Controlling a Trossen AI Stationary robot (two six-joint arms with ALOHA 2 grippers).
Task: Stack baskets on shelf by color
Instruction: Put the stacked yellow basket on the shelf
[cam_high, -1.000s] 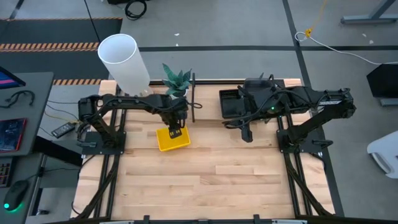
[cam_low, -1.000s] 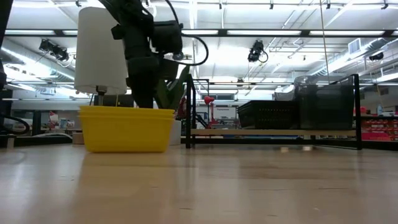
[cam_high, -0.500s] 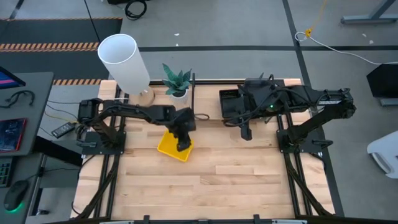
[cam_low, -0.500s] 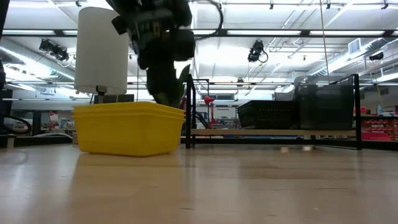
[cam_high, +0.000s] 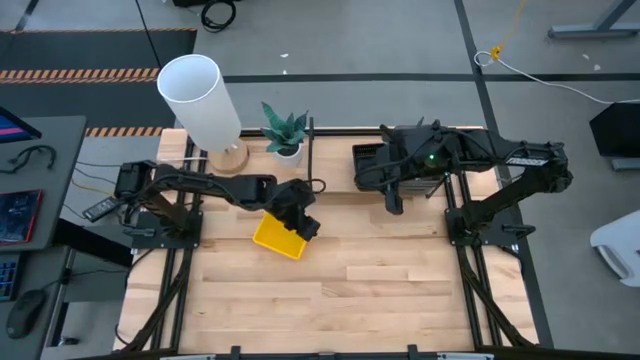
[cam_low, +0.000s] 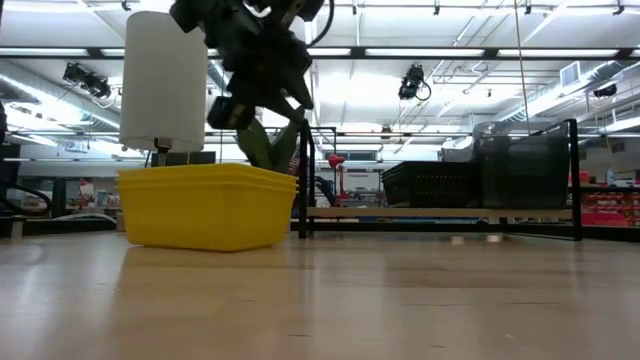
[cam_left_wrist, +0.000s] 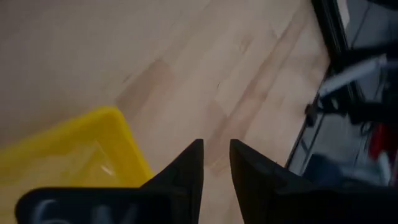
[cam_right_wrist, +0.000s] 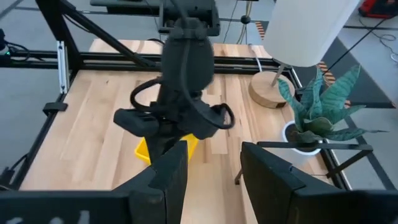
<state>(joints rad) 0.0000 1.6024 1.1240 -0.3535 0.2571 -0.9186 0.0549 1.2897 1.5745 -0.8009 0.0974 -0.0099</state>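
Observation:
A nested stack of yellow baskets (cam_high: 279, 238) sits flat on the wood table, turned askew; the low view shows the yellow baskets (cam_low: 205, 205) with two rims. My left gripper (cam_high: 308, 227) hovers just right of the stack, raised above it; in its wrist view my left gripper (cam_left_wrist: 216, 155) has a narrow gap between its fingers, with nothing in it. The shelf (cam_low: 440, 213) stands at the far edge, holding black baskets (cam_high: 371, 165) and smoky-grey baskets (cam_low: 520, 162). My right gripper (cam_high: 392, 206) hangs open and empty before the shelf.
A tall white cylinder lamp (cam_high: 200, 98) on a round wooden base and a potted plant (cam_high: 286, 133) stand at the far left, beside the shelf's left post (cam_high: 310, 158). Bare wood table (cam_high: 380, 290) spreads across the near half.
My left gripper, down in the yellow stack a second ago, slid it toward the near right and turned it askew. It then came out of the stack, rose, tipped and moved a little right. The stack has stayed put since half a second ago.

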